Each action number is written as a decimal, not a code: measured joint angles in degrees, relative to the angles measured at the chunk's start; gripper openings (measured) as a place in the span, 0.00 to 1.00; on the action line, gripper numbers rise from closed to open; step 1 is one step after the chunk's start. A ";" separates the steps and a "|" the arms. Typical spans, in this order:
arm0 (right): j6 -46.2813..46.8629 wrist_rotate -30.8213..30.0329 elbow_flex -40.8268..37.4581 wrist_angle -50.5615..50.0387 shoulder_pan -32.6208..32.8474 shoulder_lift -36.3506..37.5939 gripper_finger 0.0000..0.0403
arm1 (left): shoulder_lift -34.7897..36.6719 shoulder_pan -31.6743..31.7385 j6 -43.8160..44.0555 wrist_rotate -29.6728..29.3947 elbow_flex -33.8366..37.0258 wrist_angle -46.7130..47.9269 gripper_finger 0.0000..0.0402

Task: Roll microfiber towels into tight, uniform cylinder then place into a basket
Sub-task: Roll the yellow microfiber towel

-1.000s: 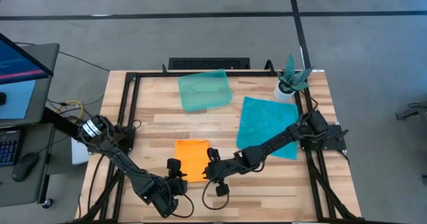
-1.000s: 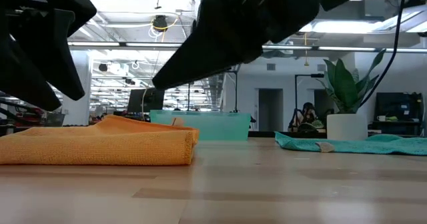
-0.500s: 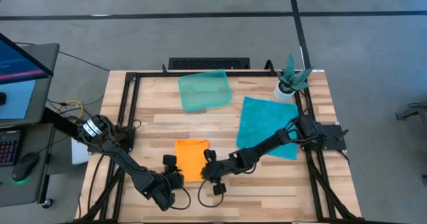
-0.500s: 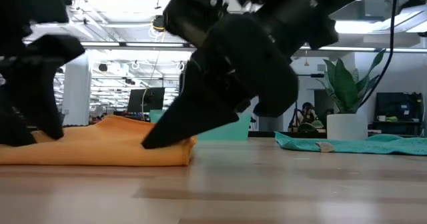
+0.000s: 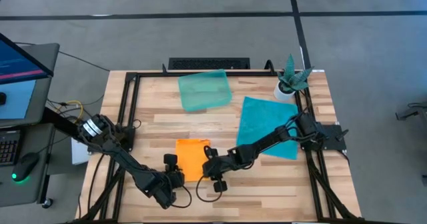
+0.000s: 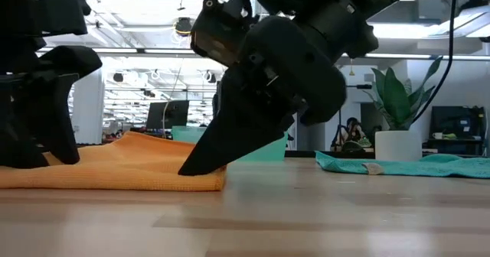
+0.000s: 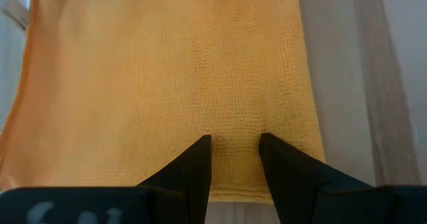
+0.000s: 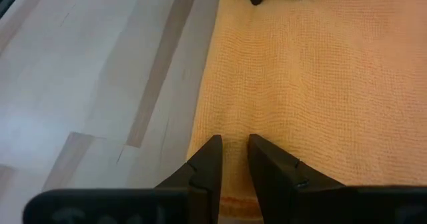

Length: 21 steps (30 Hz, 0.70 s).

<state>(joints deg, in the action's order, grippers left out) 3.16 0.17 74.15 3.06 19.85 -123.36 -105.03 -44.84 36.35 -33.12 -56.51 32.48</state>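
The orange towel [image 5: 192, 159] lies folded flat on the table near the front edge. My left gripper [image 5: 175, 173] is on its near left part and also shows in its own wrist view [image 7: 235, 159]. My right gripper [image 5: 207, 163] is on its near right corner and also shows in its own wrist view [image 8: 233, 159]. Both are closed to a narrow gap with orange cloth between the fingers. The teal towel [image 5: 269, 127] lies spread out at the right. The pale-green basket [image 5: 205, 91] stands at the far middle. My left gripper has its fingertips [image 7: 200, 159] down on the towel's top, just inside its near edge [image 7: 233, 196]. A strip of cloth [image 7: 235, 141] sits between them; one layer or several, I cannot tell. The fingers slant down from above. The towel lies flat on the table. My right gripper rests its fingertips on the cloth [image 8: 233, 134] close to the towel's near right corner [image 8: 200, 151]. The fingers [image 8: 208, 159] slant down from the table's right. The towel rests on the table.
A small white pot with a green plant [image 5: 290, 83] stands at the far right corner beside the teal towel. A black metal frame [image 5: 127, 111] runs along the table's edges. Bare wood lies between the orange towel and the basket.
Both grippers have come down and moved a little toward the far edge, from above the table's near side onto the near part of the orange towel. The towel has stayed flat where it was.
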 joint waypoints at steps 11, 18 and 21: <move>-2.12 -0.05 -0.09 -6.19 1.33 7.77 0.24 | -0.07 -3.11 0.33 -1.51 -8.05 10.23 0.31; -2.38 -6.92 -0.09 -11.66 5.95 15.57 0.24 | -0.07 -8.38 6.15 -7.63 -16.30 21.53 0.31; -4.73 -13.74 -0.04 -11.58 9.19 18.17 0.24 | -0.07 -10.85 7.23 -10.63 -19.74 23.61 0.31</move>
<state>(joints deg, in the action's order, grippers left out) -1.57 -13.56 74.11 -8.52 29.04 -105.19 -105.10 -55.69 43.58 -43.75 -76.24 56.09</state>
